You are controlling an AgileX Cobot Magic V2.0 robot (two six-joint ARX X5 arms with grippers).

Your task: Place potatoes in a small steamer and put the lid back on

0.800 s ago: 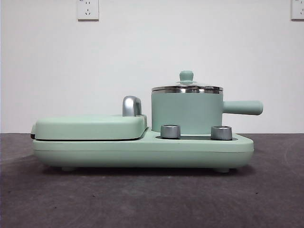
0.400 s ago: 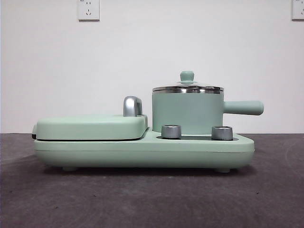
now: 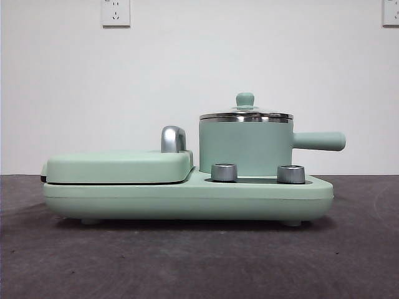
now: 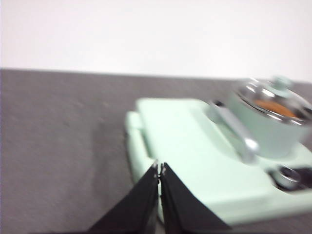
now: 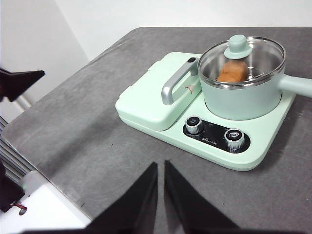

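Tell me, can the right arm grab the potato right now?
Probably not. The potato sits inside the small steamer, and the lid covers it. The right gripper, shut, hangs away from the pot; it would need to lift the lid first.

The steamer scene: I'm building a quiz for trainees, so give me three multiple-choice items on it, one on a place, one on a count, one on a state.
1. Where is the potato?
A. on the table
B. inside the small steamer
C. on the griddle cover
2. How many control knobs are on the base?
A. one
B. two
C. four
3. The lid is:
A. on the steamer
B. on the table
C. held by a gripper

Answers: 1 B, orange shows through the glass. 2 B, two steel knobs sit in front. 3 A, its rim rests on the pot.
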